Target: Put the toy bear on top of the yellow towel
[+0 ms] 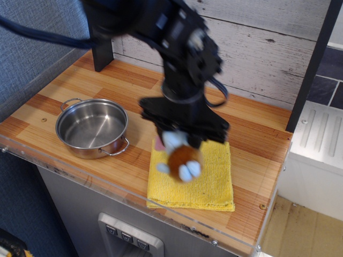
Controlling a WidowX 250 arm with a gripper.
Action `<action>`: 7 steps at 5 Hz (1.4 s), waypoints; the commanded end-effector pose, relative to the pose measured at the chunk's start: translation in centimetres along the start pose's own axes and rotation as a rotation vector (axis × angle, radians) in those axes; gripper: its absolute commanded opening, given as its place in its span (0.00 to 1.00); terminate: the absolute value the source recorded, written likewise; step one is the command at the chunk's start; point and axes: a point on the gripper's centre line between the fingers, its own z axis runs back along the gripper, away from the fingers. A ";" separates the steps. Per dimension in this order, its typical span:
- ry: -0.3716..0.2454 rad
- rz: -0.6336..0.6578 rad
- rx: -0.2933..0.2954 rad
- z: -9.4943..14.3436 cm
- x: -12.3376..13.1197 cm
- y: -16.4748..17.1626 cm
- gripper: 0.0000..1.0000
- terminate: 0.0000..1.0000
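toy bear (180,158) hangs over the yellow towel (211,182)
gripper (179,140) clamped on its head, above the towel's 10 o'clock part; best lower straight toward centre and release low, away from the steel pot (92,127).

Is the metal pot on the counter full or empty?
Empty. The metal pot stands upright on the wooden counter, left of the yellow towel, and its bare shiny bottom shows with nothing inside.
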 end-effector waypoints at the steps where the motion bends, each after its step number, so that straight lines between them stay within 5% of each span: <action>1: 0.013 0.004 -0.008 -1.0 1.1 0.3 0.00 0.00; 2: 0.037 -0.022 0.016 -1.3 0.5 1.2 0.00 0.00; 3: 0.114 0.001 0.023 -1.2 0.3 1.3 1.00 0.00; 5: 0.161 -0.039 0.026 -0.9 1.0 0.3 1.00 0.00; 7: 0.145 -0.033 0.037 0.1 1.4 0.2 1.00 0.00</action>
